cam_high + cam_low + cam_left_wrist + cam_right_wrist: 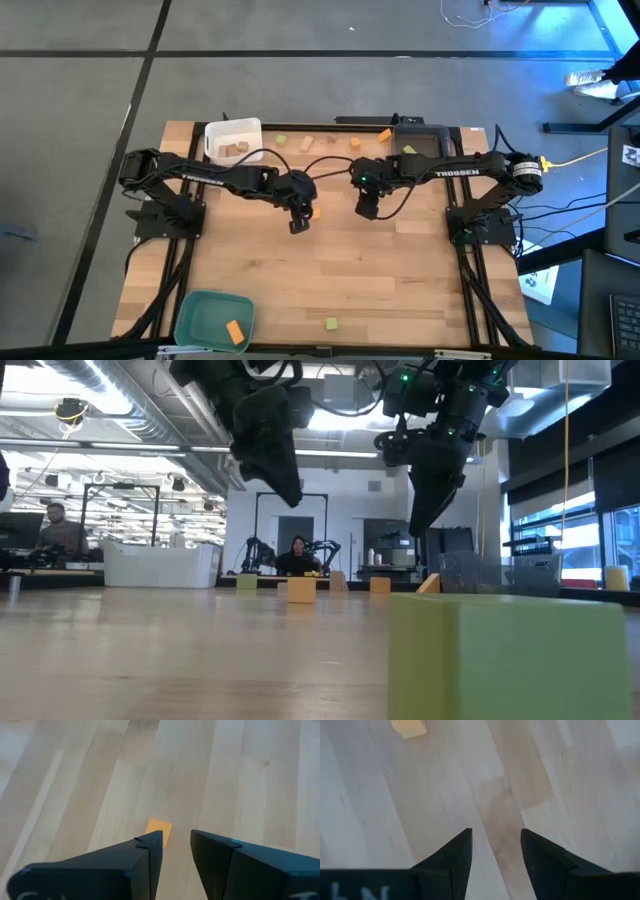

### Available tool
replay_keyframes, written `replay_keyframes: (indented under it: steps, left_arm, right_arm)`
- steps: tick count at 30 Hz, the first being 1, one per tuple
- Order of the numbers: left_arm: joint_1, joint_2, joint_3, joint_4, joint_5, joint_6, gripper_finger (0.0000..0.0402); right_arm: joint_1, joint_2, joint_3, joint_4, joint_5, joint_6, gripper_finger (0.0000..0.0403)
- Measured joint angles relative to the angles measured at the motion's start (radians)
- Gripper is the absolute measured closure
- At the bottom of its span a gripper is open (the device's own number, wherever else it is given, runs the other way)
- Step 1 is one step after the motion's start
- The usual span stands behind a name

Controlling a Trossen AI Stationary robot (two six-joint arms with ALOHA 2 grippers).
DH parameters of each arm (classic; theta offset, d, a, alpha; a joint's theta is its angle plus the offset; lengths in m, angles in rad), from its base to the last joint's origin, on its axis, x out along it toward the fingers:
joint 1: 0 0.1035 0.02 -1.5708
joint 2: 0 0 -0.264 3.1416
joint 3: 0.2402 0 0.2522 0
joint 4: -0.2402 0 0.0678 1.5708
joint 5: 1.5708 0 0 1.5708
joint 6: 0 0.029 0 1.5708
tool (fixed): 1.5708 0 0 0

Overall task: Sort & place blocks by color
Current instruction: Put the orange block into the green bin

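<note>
**Blocks spread across the table**

Four small orange blocks [315,212] show, three light-green blocks [331,324], several tan wooden blocks [306,144]. One orange lies in the teal tray [196,315], near corner. The left gripper [298,226] and right gripper [367,211] hover mid-table, fingers apart, empty.

White tray [216,130], teal tray [196,312]

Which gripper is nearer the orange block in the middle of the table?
Left. The left gripper hangs right beside the orange block, jaws open and empty. The right gripper hovers farther off, on the block's other side, also open.
</note>
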Motion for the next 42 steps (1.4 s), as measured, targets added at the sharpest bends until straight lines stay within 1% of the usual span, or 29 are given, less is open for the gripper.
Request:
replay_keyframes:
  steps: [7,12,16,19,24,25,28,30,34,37,42]
  left_arm:
    - [-0.001,0.000,0.000,0.002,0.003,-0.063,0.0308]
    - [-0.006,0.000,0.000,-0.003,-0.004,-0.228,0.0308]
    - [0.009,0.000,0.000,0.019,-0.011,-0.233,0.0299]
    - [0.019,0.000,0.000,0.051,0.007,-0.182,0.0277]
    - [0.020,0.022,0.001,0.058,0.014,-0.127,0.0220]
    - [0.023,0.033,0.001,0.053,0.025,-0.105,0.0210]
    - [0.038,0.070,0.000,0.065,0.055,0.026,0.0185]
    - [0.049,0.091,0.000,0.062,0.064,0.080,0.0179]
    - [0.065,0.137,0.000,0.065,0.092,0.099,0.0176]
    - [0.065,0.171,0.000,0.096,0.107,0.130,0.0177]
    - [0.062,0.221,0.000,0.136,0.108,0.160,0.0179]
  right_arm:
    - [0.000,0.000,0.000,0.015,0.000,0.001,0.0235]
    - [0.000,0.000,0.000,0.034,0.000,0.001,0.0235]
    - [0.000,0.000,0.000,0.038,0.000,0.000,0.0235]
    - [0.000,0.000,0.000,0.038,0.000,-0.001,0.0235]
    - [0.000,0.000,0.001,0.039,0.000,-0.001,0.0235]
    - [0.000,0.000,0.001,0.040,0.000,-0.001,0.0235]
    - [0.000,0.000,0.001,0.042,0.000,-0.001,0.0235]
    - [0.000,0.000,0.001,0.044,0.000,-0.001,0.0235]
    - [0.000,0.000,0.001,0.044,0.000,-0.002,0.0235]
    - [0.000,0.000,0.001,0.046,0.000,-0.003,0.0235]
    - [0.000,0.001,0.001,0.053,0.000,-0.003,0.0235]
